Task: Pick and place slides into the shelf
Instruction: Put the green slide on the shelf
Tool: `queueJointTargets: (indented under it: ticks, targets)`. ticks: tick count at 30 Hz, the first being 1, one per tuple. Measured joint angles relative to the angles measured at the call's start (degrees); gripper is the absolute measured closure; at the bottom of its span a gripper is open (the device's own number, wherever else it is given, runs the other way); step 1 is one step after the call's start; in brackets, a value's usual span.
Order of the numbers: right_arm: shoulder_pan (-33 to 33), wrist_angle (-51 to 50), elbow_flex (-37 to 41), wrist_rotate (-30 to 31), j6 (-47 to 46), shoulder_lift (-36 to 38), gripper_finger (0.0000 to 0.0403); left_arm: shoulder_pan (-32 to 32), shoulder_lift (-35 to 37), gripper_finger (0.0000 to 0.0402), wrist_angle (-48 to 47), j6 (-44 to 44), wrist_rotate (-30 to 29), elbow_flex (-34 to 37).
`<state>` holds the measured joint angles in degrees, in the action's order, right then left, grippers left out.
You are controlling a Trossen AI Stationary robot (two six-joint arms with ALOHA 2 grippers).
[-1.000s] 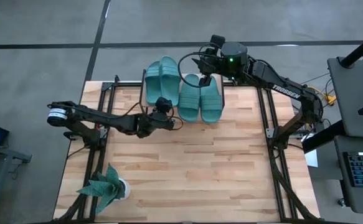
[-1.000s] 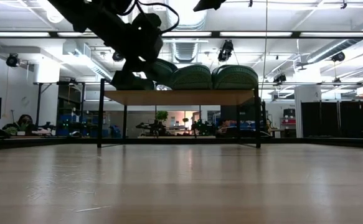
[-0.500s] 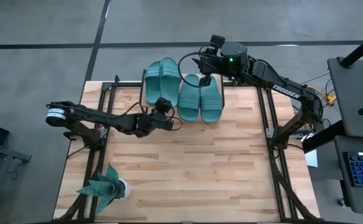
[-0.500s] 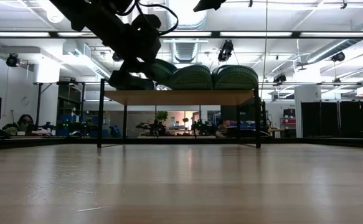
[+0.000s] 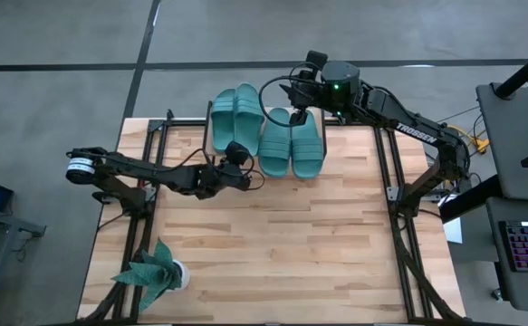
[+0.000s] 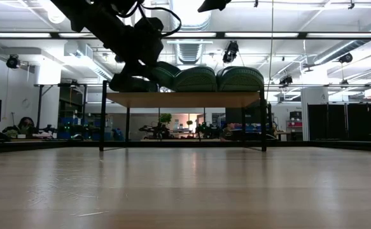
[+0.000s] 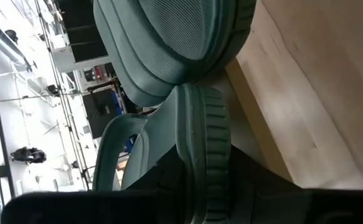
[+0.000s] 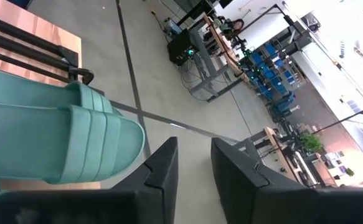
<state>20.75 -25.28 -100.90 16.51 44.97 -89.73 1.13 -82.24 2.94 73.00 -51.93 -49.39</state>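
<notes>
In the overhead picture the left arm lies stretched from the left edge of the bench (image 5: 273, 244) toward the centre, and its left hand (image 5: 236, 163) sits at the front left corner of the shelf (image 6: 185, 98). That hand is clamped on the heel edge of a sandal (image 7: 197, 155); the wrist camera shows the ribbed sole edge pinched between the dark fingers, with a second sandal lying just beyond it.

The right arm reaches in from the right side, bent at the elbow, and its right hand (image 5: 298, 98) hangs over the back edge of the shelf, upper centre of the frame. Its two fingers (image 8: 162, 165) stand a little apart with nothing between them, just past the toe of a sandal (image 8: 56, 140).

The four sandals (image 5: 291, 143) lie side by side on the shelf top, the left pair's toes past its far edge, the right pair's toes over its near edge. In front of the shelf the bench is bare wood, apart from a potted plant (image 5: 155, 270) in the lower left corner.
</notes>
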Motion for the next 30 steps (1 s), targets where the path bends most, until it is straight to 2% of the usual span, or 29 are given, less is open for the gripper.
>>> queueJointTargets:
  ticks: [3, 8, 12, 24, 30]
  targets:
    - [0.0, 0.0, 0.0, 0.0, 0.0, 0.0, 0.0319, 0.0, 0.0, 0.0344, 0.0, -0.5, 0.0, 0.0]
    - [0.0, 0.0, 0.0, 0.0, 0.0, 0.0, 0.0321, 0.0, 0.0, 0.0282, 0.0, -0.7, 0.0, 0.0]
    - [0.0, 0.0, 0.0, 0.0, 0.0, 0.0, 0.0321, 0.0, 0.0, 0.0257, 0.0, -0.7, 0.0, 0.0]
    - [0.0, 0.0, 0.0, 0.0, 0.1, 0.0, 0.0321, 0.0, 0.0, 0.0249, -1.0, -1.1, -0.1, 0.0]
    - [0.0, 0.1, 0.0, 0.0, 0.0, 0.0, 0.0321, 0.0, 0.0, 0.0248, -5.6, -6.7, -0.3, -1.5]
